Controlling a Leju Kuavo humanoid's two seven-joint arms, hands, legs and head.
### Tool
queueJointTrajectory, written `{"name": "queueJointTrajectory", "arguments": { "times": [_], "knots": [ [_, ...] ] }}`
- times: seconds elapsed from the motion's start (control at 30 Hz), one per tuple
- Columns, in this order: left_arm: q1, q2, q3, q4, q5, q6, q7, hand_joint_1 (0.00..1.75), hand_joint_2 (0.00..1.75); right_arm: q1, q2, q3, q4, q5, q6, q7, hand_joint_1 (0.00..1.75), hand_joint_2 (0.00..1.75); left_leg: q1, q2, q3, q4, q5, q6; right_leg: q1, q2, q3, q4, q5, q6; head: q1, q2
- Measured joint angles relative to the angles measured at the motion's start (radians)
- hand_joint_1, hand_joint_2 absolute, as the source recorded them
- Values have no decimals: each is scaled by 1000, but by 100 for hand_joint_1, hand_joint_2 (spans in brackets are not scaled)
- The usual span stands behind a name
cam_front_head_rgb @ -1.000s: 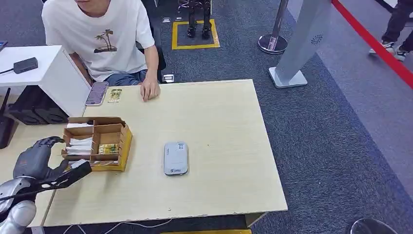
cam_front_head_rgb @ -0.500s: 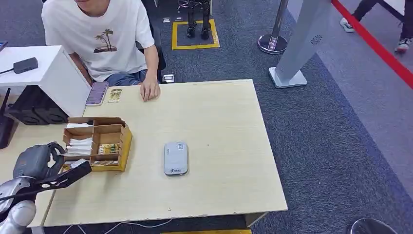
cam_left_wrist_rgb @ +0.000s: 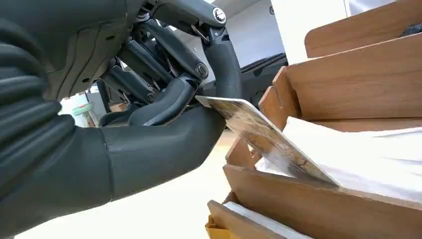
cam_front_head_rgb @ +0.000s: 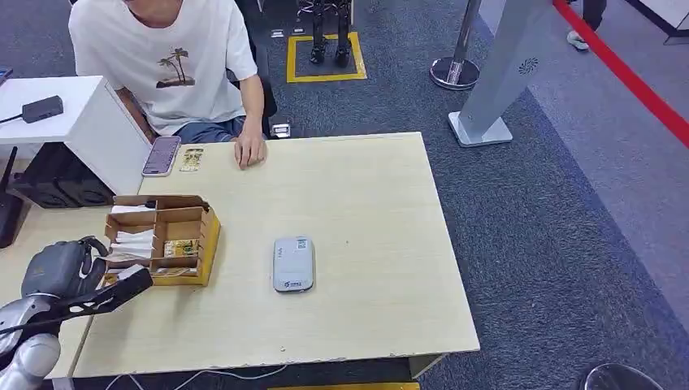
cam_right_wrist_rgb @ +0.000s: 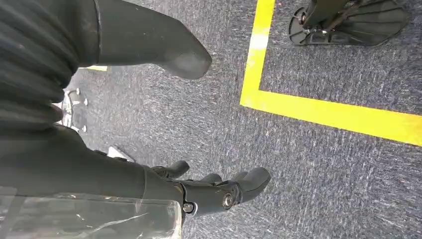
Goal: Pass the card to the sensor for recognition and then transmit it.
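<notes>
Card (cam_left_wrist_rgb: 259,132) pinched between the left hand (cam_front_head_rgb: 58,268) thumb and fingers now, half-lifted at the wooden box (cam_front_head_rgb: 183,223); those fingers have curled shut, so next comes the reader (cam_front_head_rgb: 293,263) mid-desk. Right hand (cam_right_wrist_rgb: 219,191) hangs loose, holding nothing.

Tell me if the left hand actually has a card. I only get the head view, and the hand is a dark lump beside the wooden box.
Observer: Yes. In the left wrist view the left hand pinches one end of a card between thumb and fingers.
Operator: Check whether it is out of the box.
Observer: Not yet. The card's far end sits tilted down inside a compartment, behind the wall of the box.
Operator: Report the right hand.
Observer: The right hand hangs over grey carpet near a yellow floor line, holding nothing.
</notes>
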Motion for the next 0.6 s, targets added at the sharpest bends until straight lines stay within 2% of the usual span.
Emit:
{"name": "queueJointTrajectory", "arguments": {
  "times": [0.27, 0.47, 0.6],
  "knots": [
    [-5, 1, 0, 0, 0, 5, -1, 175, 175, 0, 0, -8, 0, 3, 0, 0, 0, 175, 0, 0, 0, 0, 0, 0, 0, 0, 0, 0, 0, 0, 0, 0],
    [-44, 13, 0, 0, -4, 0, -3, 175, 175, -1, 0, -17, 0, 20, 4, 0, 0, 175, 0, 0, 0, 0, 0, 0, 0, 0, 0, 0, 0, 0, 0, 0],
    [-121, 60, -11, -2, 0, -69, -16, 175, 175, -2, 0, -24, 0, 21, 9, -2, 0, 175, 1, 0, 0, 0, 1, 0, 1, 0, 0, 0, 0, 0, 0, 0]
  ]
}}
